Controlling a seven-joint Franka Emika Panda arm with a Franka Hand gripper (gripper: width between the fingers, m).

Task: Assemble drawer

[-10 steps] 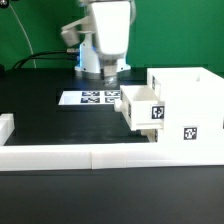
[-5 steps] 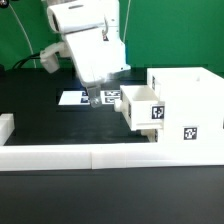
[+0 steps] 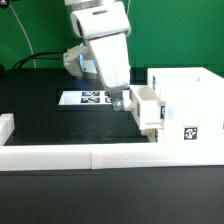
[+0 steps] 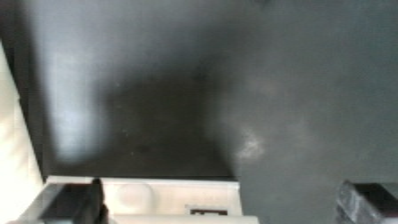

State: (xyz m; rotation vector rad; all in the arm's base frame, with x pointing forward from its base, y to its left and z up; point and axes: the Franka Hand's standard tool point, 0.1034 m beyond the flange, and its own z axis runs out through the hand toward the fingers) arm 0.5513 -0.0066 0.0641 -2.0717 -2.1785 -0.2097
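Drawer shell: a large white boxy unit, set on the black table at the exterior view's right, a square tag borne on its near face. Knobbed tray: a small white tray, seen partly seated in the shell's open side and projecting toward the exterior view's left; whether it sits square in its slot cannot be told. The second tray cannot be made out as a separate part. Gripper: placed just beside the tray's outer end, apparently at the knob; contact is not resolved in the exterior view. In the wrist view the two fingers are shown at either side of a white part, with a gap left, so the jaws are judged to be parted and nothing is held. Marker board: flat on the table behind the gripper. Border wall: low and white, along the near edge. Risks, as judged: if the tray is pushed off-axis, it may be jammed in the slot or tilted; the unanchored shell may be slid along the table instead of the tray being driven home; a fingertip may slip off the small knob and scrape the tray face.
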